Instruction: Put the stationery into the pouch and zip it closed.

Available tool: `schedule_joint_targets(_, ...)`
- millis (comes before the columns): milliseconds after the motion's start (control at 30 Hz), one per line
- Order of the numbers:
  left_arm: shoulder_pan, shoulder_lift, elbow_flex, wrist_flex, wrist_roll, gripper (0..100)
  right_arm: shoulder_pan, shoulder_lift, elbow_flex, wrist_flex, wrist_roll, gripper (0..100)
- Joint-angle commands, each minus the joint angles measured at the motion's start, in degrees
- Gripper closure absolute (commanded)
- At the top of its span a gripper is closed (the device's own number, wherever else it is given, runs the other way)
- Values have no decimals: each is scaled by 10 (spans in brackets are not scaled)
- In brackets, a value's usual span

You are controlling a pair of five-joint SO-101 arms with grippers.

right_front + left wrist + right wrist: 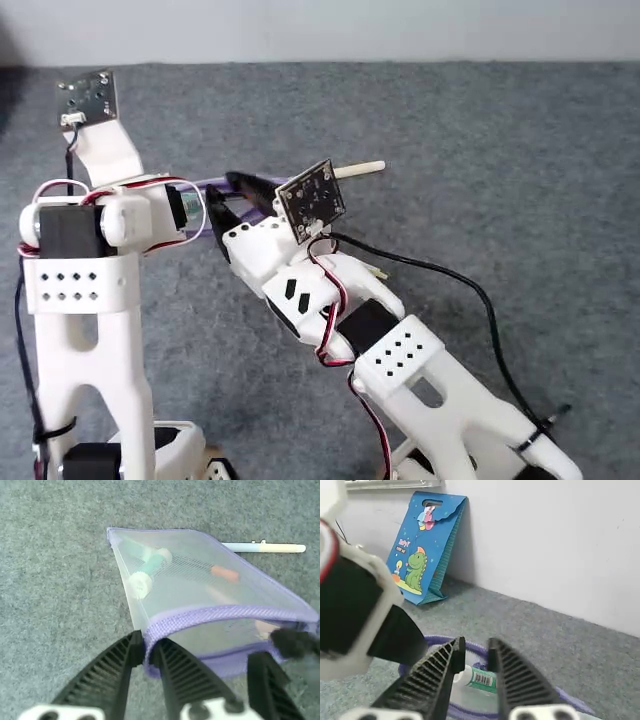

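Both arms are showing white plastic shells with black motor blocks between the links. The left arm (80,300) is carrying a panel of small dark holes in two rows, with red and white wires (70,188) looping over its upper joint. The right arm (470,420) is wearing a similar dotted panel, red wires and a thick black cable (486,300) curving along beside it. Each wrist is bearing a bare circuit board (88,95). The left gripper (147,644) is showing black ribbed fingers (117,672) on a white base with dark screw holes.

Grey carpet (500,150), white wall (545,540)
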Motion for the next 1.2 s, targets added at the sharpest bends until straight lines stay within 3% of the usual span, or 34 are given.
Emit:
schedule_joint_targets(0,4,0,-4,-15,-4,990,7,-34,-10,8,9,968)
schedule_joint_targets(133,4,-4,-4,-13,-4,990,61,-73,-14,79,18,957)
schedule_joint_targets(300,1,-5,-4,-12,-4,990,149,-97,-44,249,19,979)
schedule_joint_targets(500,-1,-5,-4,-11,-4,990,207,-22,-157,444,69,991)
schedule_joint_targets(700,-73,-6,-5,-5,-3,990,219,138,-294,535,135,989)
schedule_joint_targets(967,-126,-6,-51,66,-6,990,206,347,-468,634,144,983)
schedule_joint_targets(1167,-123,-6,-61,66,-4,990,182,487,-600,698,185,798)
